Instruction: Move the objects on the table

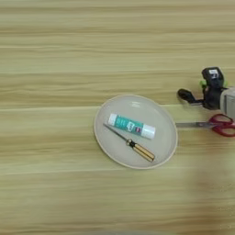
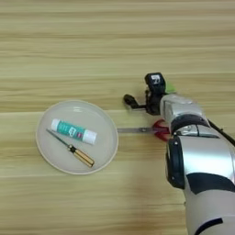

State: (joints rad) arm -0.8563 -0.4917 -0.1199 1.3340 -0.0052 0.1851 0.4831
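Observation:
A white glue stick with a teal label (image 1: 131, 126) lies in a round beige plate (image 1: 110, 110) near the table's middle, next to a thin screwdriver with a yellow handle (image 1: 137, 148). Red-handled scissors (image 1: 215, 124) lie right of the plate with the blades pointing at it. In the right eye view my arm covers part of their handles (image 2: 160, 125). My right gripper (image 2: 141, 92) hovers just beyond the scissors, open, with nothing visible between its black fingers (image 2: 130, 101). Only slivers of a bright green bar (image 2: 170, 88) show from behind the gripper.
The light wooden table (image 1: 69, 55) fills both views. My silver forearm (image 2: 202, 156) comes in from the bottom right and covers the table there.

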